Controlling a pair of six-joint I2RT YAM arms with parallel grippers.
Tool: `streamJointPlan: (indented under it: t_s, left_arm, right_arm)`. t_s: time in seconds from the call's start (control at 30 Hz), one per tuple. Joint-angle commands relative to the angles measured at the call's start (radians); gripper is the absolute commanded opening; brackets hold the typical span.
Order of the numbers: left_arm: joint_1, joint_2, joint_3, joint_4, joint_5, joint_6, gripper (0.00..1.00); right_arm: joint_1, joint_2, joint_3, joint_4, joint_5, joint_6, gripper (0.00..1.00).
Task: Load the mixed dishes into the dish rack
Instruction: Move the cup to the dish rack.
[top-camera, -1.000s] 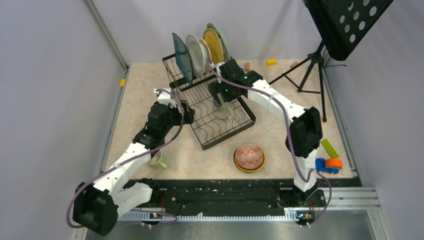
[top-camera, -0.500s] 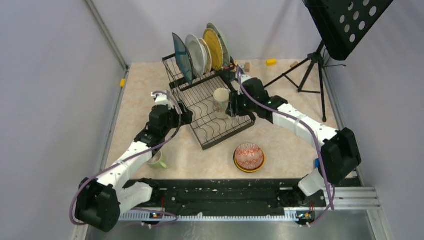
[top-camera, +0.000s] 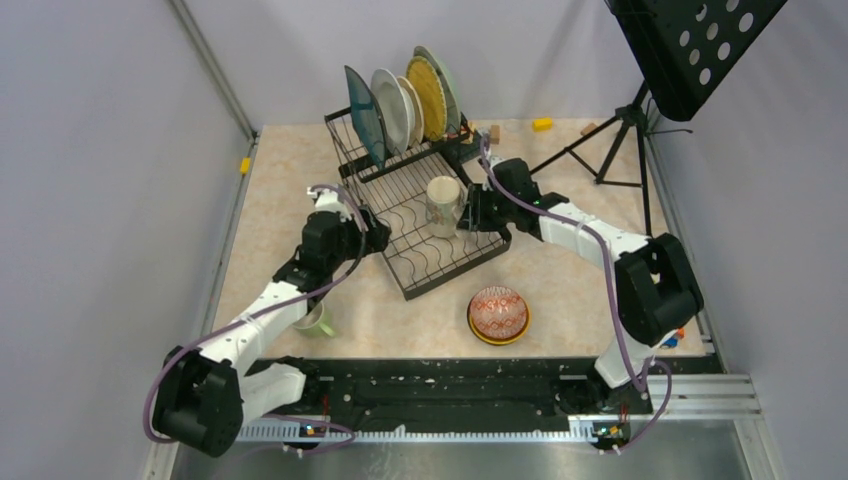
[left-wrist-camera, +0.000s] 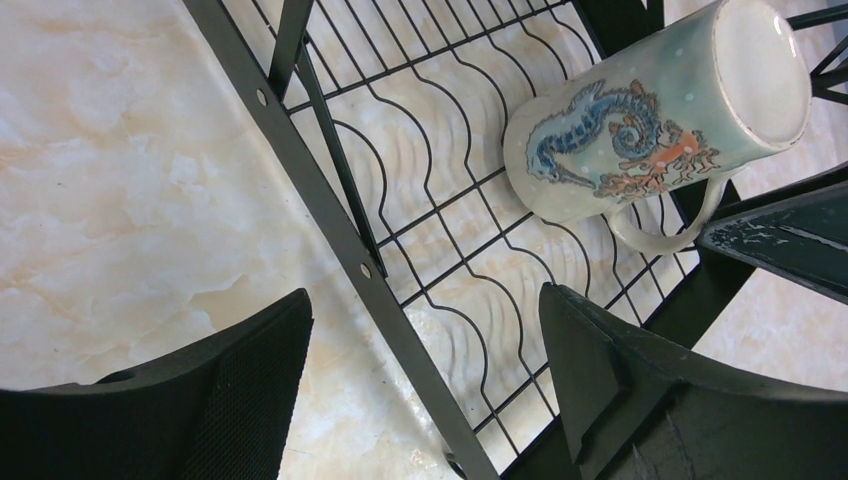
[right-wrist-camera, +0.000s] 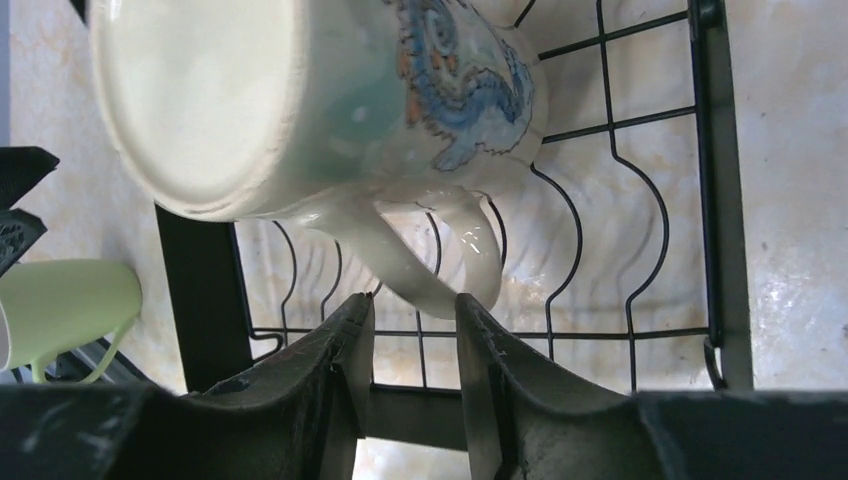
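The cream mug (top-camera: 443, 203), the one with the blue-and-orange dragon print, stands mouth-down on the wavy wires in the flat tray of the dish rack (top-camera: 458, 268). It sits toward the tray's right side, with its handle turned to the right arm.

The right tool (right-wrist-camera: 415, 300) is level with that handle. Its fingers are narrowed but parted, and the handle's loop sits right at the mouth of the gap. The gap looks wider than the handle, so I judge nothing is pinched, though the views do not show whether a fingertip touches it.

The left tool (left-wrist-camera: 425, 300) is spread wide and empty, hanging over the rack's left rail.

Five plates (top-camera: 400, 105) stand on edge in the raised upper section. On the desk (top-camera: 580, 270), outside the rack, a light-green mug (top-camera: 318, 320) lies near the left arm. The red-patterned bowl nested in the yellow-orange one (top-camera: 498, 312) sits in front of the rack.

The step in hand looks like the start of picking up the cream mug. The next move calls for the right tool to close on the handle and lift the mug. After that, the bowls lie nearest the right arm and the green mug nearest the left.
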Motion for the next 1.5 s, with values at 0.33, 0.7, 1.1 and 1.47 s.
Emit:
streamJointPlan:
  t_s: [0.33,0.7,1.1,1.47]
  left_arm:
    - [0.011,0.024,0.006,0.066,0.081,0.014,0.87]
    - [0.016,0.025,0.013,0.056,0.074,0.018,0.87]
    - [0.019,0.024,0.005,0.046,0.069,0.017,0.87]
    - [0.02,0.022,-0.003,0.047,0.068,0.017,0.87]
  right_arm:
    - [-0.007,0.157,0.147,0.084,-0.172,-0.051,0.27]
    - [0.01,0.229,0.128,0.415,-0.053,0.226,0.35]
    - [0.038,0.338,0.175,0.578,0.153,0.344,0.34]
    - [0.064,0.401,0.185,0.691,0.238,0.347,0.31]
